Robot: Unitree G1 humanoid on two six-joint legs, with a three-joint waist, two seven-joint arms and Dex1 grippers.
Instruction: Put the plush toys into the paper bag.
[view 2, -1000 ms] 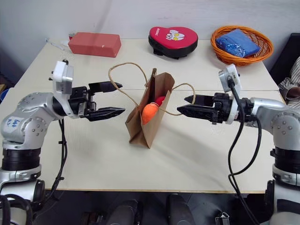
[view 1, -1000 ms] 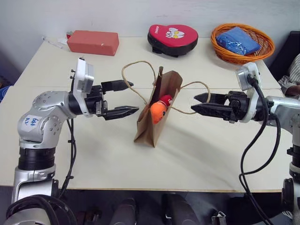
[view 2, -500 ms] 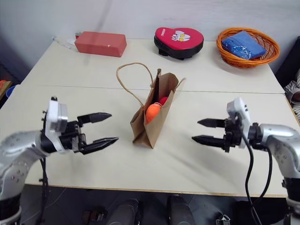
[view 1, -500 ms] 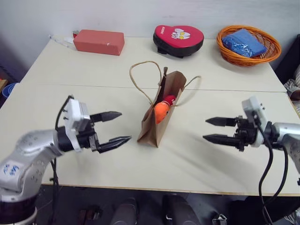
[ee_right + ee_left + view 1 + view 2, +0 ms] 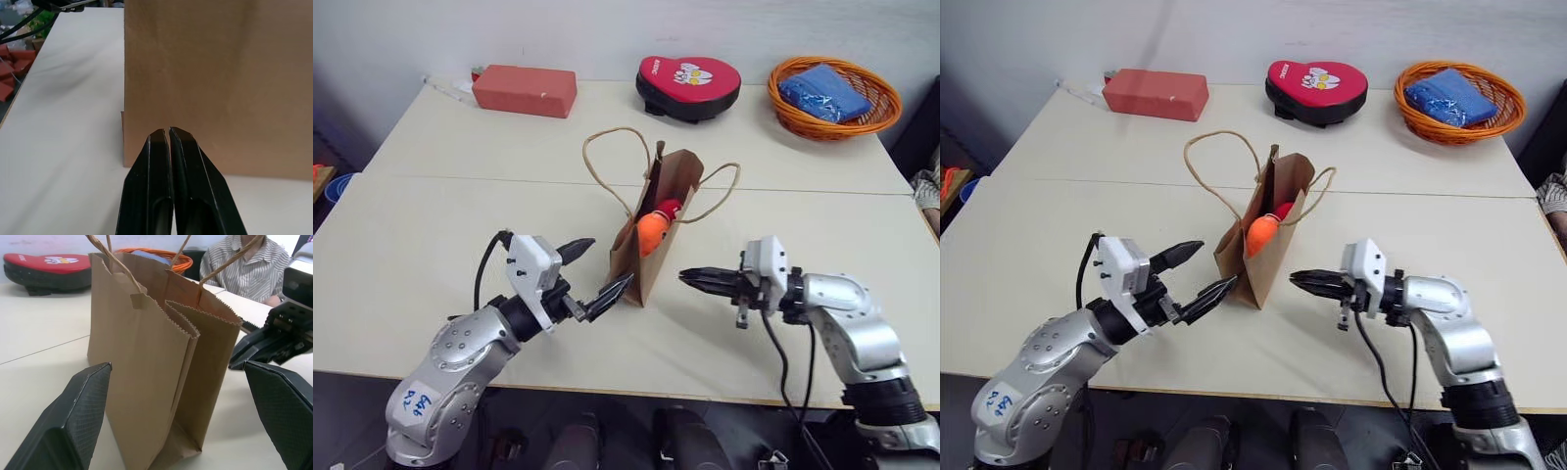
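Both toys (image 5: 651,227) sit in the bag (image 5: 656,257); left gripper (image 5: 599,274) apart, right gripper (image 5: 691,279) pinched empty; a nudge could topple it.

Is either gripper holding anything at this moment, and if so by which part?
Nothing is held. The left gripper is open beside the paper bag; the right gripper is shut on nothing. Both plush toys sit inside the bag.

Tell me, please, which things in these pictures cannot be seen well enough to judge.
- Red toy: in the eye views the paper bag and the orange toy cover most of it, so its figure cannot be told.
- Bag's inside: in both wrist views its paper walls hide it.
- Blue thing in the basket: too small to identify.
- Person: cut off by the left wrist view's upper edge.
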